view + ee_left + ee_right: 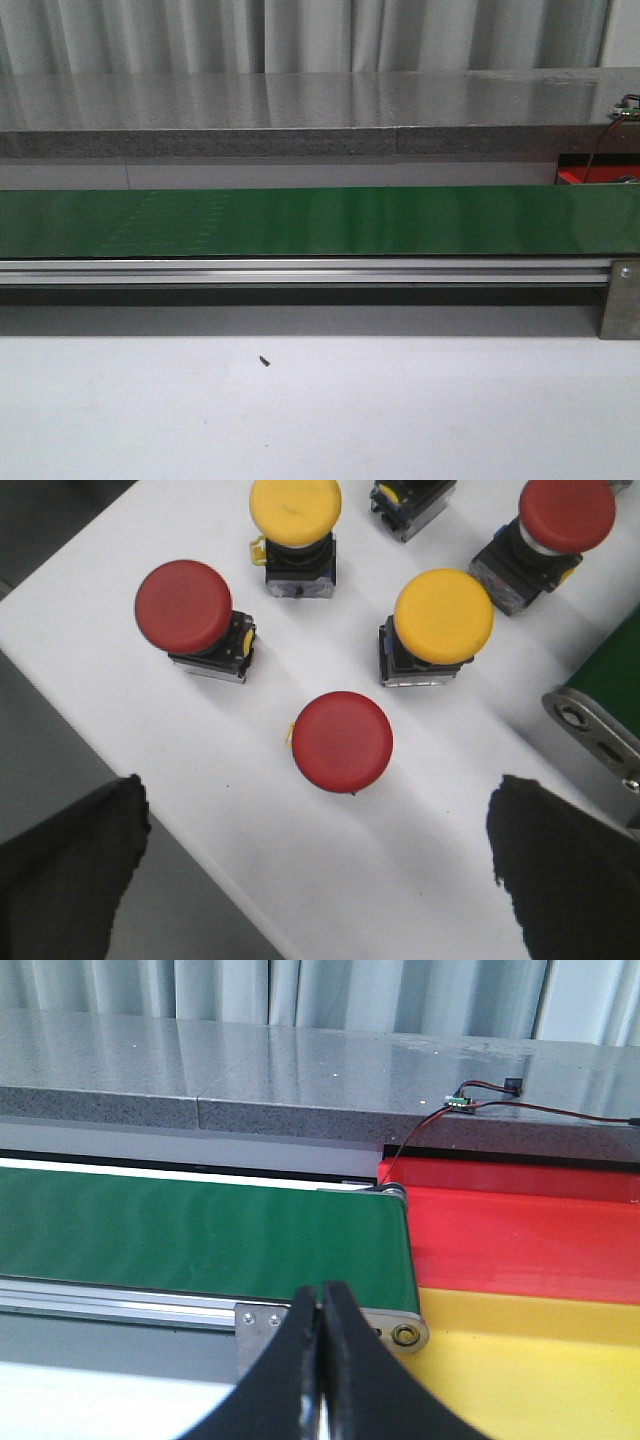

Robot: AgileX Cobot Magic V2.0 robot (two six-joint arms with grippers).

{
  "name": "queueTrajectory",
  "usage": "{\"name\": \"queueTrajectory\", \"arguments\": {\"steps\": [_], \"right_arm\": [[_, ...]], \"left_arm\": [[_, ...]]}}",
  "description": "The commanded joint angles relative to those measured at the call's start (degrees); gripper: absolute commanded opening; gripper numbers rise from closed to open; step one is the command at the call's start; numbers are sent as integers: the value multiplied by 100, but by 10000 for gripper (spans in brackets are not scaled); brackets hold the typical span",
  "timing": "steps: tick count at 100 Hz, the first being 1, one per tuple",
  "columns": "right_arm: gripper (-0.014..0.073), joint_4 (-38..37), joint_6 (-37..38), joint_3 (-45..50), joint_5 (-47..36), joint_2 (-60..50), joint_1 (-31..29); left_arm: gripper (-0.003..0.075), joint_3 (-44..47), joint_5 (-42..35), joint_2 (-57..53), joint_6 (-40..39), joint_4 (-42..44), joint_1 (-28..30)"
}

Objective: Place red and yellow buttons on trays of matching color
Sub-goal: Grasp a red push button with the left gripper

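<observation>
In the left wrist view several push buttons stand on a white table. A red button [342, 741] is nearest, straight below the camera and ahead of my fingers. Beyond it stand another red button [184, 607], a yellow button [442, 616], a second yellow button [295, 507] and a third red button [566, 513]. My left gripper [320, 880] is open and empty above the table's edge. In the right wrist view my right gripper [321, 1305] is shut and empty, near the belt's end. The red tray [520, 1230] and the yellow tray [530, 1360] lie beside it.
A green conveyor belt [320, 222] on an aluminium rail [300, 272] crosses the front view, with a grey stone ledge [300, 115] behind it. A small dark speck [264, 361] lies on the white table. Thin wires [480, 1105] run over the ledge above the red tray.
</observation>
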Motion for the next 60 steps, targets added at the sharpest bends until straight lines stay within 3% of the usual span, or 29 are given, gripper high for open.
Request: {"name": "queueTrajectory", "arguments": {"steps": [1,60], "right_arm": [[-68,-61,-13,-101,-457,-105,-9],[-68,-61,-13,-101,-457,-105,-9]], "left_arm": [[651,-310,-294,123,66,-42,12],[651,-446,-857,1011,218,-288,12]]}}
